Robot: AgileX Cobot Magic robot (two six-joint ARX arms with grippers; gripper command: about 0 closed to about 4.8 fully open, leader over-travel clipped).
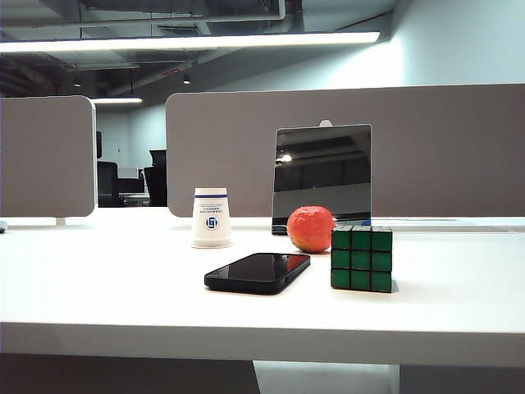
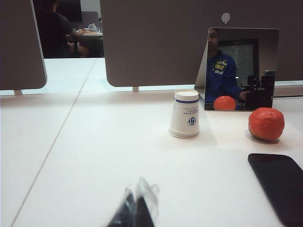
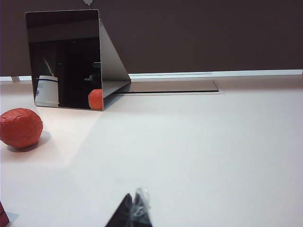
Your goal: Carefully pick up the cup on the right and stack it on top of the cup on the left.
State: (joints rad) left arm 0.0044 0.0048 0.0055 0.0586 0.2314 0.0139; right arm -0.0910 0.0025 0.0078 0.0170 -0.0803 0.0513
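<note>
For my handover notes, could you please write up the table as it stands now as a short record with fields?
cups: one stack, upside down, left of mirror
mirror: upright at back
orange: in front of mirror
phone: flat, nearest front edge
cube: right of phone
left gripper: shut, low over table, short of the cup, holding nothing
right gripper: shut, low over table, holding nothing

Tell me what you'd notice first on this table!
The orange ball jumps out first, sitting mid-table in front of the mirror. Right beside it stands a green-faced cube, with a black phone lying flat nearer the front edge. One white cup stands upside down to the left of the mirror, and both grippers wait low at the table's near side.
</note>
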